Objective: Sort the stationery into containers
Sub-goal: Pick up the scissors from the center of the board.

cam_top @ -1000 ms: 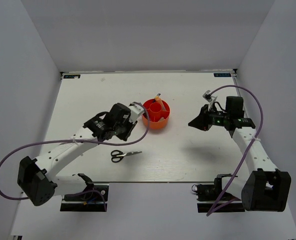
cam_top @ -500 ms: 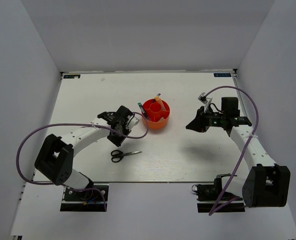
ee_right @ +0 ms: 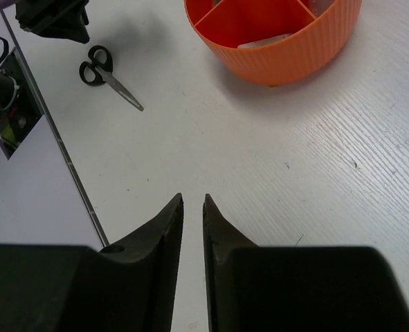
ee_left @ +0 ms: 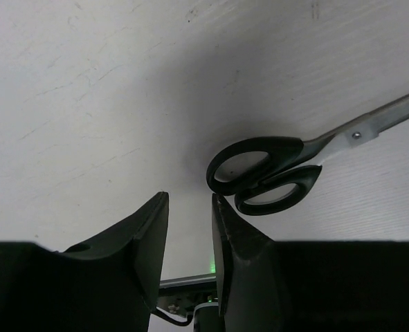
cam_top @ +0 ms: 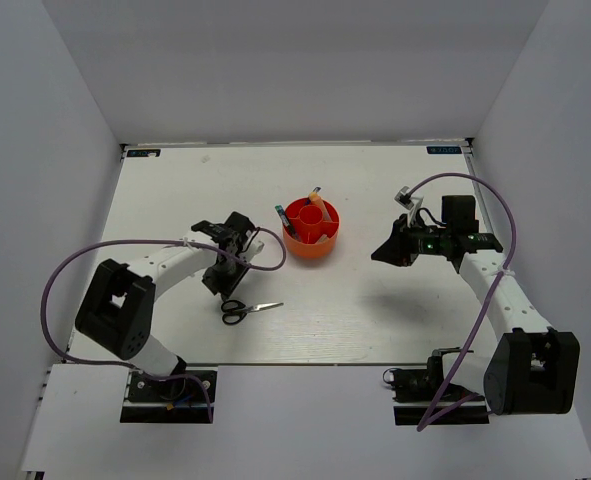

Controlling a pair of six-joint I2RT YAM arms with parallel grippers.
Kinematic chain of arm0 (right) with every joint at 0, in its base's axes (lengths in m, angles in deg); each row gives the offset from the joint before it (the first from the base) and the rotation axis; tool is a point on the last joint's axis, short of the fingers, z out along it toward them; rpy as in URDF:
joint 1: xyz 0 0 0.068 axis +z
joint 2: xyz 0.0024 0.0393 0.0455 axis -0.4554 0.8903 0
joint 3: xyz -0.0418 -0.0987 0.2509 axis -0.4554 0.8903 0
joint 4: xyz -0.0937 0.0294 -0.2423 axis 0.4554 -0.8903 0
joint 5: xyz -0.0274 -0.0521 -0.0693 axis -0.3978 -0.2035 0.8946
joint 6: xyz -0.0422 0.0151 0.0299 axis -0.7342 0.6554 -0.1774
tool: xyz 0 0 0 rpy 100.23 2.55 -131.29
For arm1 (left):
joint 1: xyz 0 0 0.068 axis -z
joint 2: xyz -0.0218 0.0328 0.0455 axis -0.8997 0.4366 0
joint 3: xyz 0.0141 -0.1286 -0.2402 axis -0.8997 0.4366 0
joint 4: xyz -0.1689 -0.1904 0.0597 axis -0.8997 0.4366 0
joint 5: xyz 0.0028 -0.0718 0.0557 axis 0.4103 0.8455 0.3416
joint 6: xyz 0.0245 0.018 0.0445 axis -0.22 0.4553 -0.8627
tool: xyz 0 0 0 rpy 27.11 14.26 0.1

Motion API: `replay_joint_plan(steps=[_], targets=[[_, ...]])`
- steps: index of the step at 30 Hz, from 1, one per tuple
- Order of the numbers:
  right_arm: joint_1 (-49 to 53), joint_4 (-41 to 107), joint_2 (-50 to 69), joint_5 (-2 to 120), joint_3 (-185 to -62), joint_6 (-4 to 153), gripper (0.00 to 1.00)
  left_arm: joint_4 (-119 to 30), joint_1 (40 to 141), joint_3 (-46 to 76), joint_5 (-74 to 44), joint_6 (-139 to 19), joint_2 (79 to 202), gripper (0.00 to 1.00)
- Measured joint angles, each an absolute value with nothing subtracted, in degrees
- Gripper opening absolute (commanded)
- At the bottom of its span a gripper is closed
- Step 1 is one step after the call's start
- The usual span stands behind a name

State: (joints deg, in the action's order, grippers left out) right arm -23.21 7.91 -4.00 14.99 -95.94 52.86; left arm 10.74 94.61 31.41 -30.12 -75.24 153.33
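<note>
The black-handled scissors (cam_top: pixel 249 310) lie flat on the white table, handles to the left. In the left wrist view the scissors (ee_left: pixel 265 176) sit just ahead and right of my left gripper (ee_left: pixel 190 202), which is open with nothing between its fingers. From above, the left gripper (cam_top: pixel 218 283) hovers just up-left of the handles. The orange-red container (cam_top: pixel 312 229) holds a peach highlighter (cam_top: pixel 317 206) and a dark pen (cam_top: pixel 279 214). My right gripper (cam_top: pixel 384 250) hangs right of the container, narrowly open and empty. Through the right wrist camera the container (ee_right: pixel 280 41) lies ahead of the right gripper (ee_right: pixel 192 198), and the scissors (ee_right: pixel 106 72) are far left.
The table's near edge (cam_top: pixel 305 363) runs just in front of both arm bases. A purple cable (cam_top: pixel 70 275) loops off the left arm and another (cam_top: pixel 510 215) arcs over the right arm. White walls enclose the table on three sides.
My left arm has swung back from the container's left side and come down toward the scissors' handles. The right gripper barely moved.
</note>
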Motion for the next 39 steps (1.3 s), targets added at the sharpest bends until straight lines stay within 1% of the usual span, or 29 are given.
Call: replay_joint_plan(steps=[5,10,17,26,31,36,38,39], targets=[[-23.23,7.89,-4.02,14.97,-95.97,52.70,0.21,10.83,94.20,31.41,-28.89,-75.26,157.11,0.42],[-23.34,7.83,-4.26,14.93,-96.01,52.70,0.21,10.81,94.18,31.41,-27.43,-75.31,157.79,0.42],[-23.36,7.78,-4.50,14.75,-96.01,52.70,0.21,10.68,93.63,31.41,-25.35,-75.50,158.88,0.37],[-23.36,7.67,-5.59,14.40,-96.01,52.68,0.22,9.08,90.90,32.31,-22.20,-75.76,161.64,0.35],[-23.39,7.56,-5.90,13.94,-96.01,52.68,0.22,8.60,90.83,32.62,-22.25,-75.98,161.62,0.27],[-23.39,7.54,-6.16,13.83,-96.01,52.70,0.22,7.49,90.75,33.67,-22.44,-76.09,160.61,0.25],[-23.45,7.54,-6.47,13.68,-96.03,52.68,0.22,6.92,90.61,34.17,-22.33,-76.07,160.09,0.23],[-23.52,7.54,-6.62,13.66,-96.03,52.68,0.22,6.72,90.48,34.39,-22.20,-76.07,159.87,0.18]])
